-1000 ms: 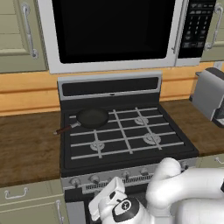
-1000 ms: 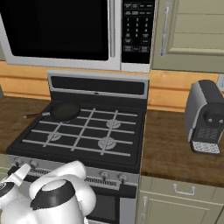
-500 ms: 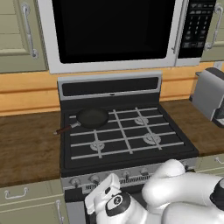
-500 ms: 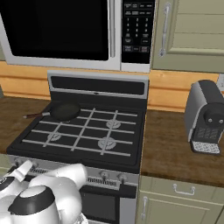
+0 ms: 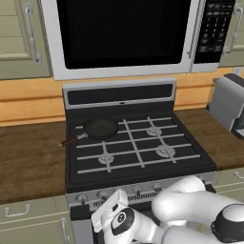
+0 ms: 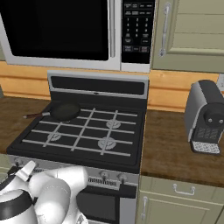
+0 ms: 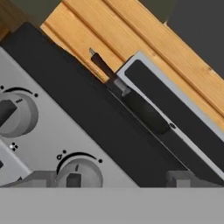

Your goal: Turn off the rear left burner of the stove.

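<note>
- stove [image 5: 138, 171]: matt black top and grates; brushed steel front, smooth grey metal knobs [image 7: 78, 173];
- pan [image 5: 100, 127]: dull black, dark handle;
- tabletop [image 5: 28, 157]: dark grained wood;
- wall strip [image 7: 100, 30]: pale planked wood;
- microwave [image 5: 124, 33]: glossy black door, steel frame;
- coffee machine: satin grey metal.

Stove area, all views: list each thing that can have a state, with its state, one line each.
rear left burner: covered by the pan, flame not discernible.
frying pan: resting on the back-left grate, handle pointing left over the counter.
stove: three burners bare, no flames visible.
knobs: two on the steel front close to the hand camera, settings unreadable.
microwave: door closed.
gripper: near the knobs, touching nothing, open.
</note>
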